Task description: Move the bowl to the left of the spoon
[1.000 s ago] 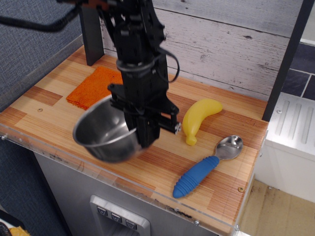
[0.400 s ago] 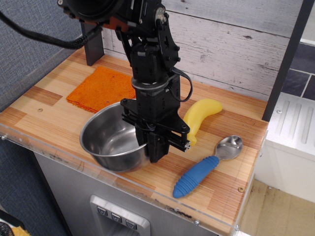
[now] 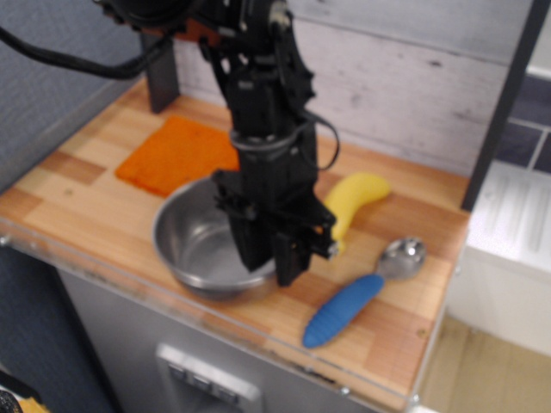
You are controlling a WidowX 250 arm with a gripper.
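Observation:
The shiny steel bowl [image 3: 196, 248] rests low on the wooden counter near its front edge, left of the spoon. The spoon [image 3: 362, 291] lies diagonally at the front right, blue ribbed handle toward the front, metal head toward the back right. My black gripper [image 3: 269, 262] points down over the bowl's right rim, its fingers straddling the rim and opening to release it. The fingertips are partly hidden by the rim and by motion blur.
A yellow toy banana [image 3: 350, 203] lies just right of the gripper, behind the spoon. An orange cloth [image 3: 176, 152] lies at the back left. A dark post [image 3: 161, 77] stands at the back left. The counter's front edge has a clear lip [image 3: 129, 284].
The gripper has carried the bowl to the right and lowered it from a tilted, lifted pose to level on the counter, closer to the spoon.

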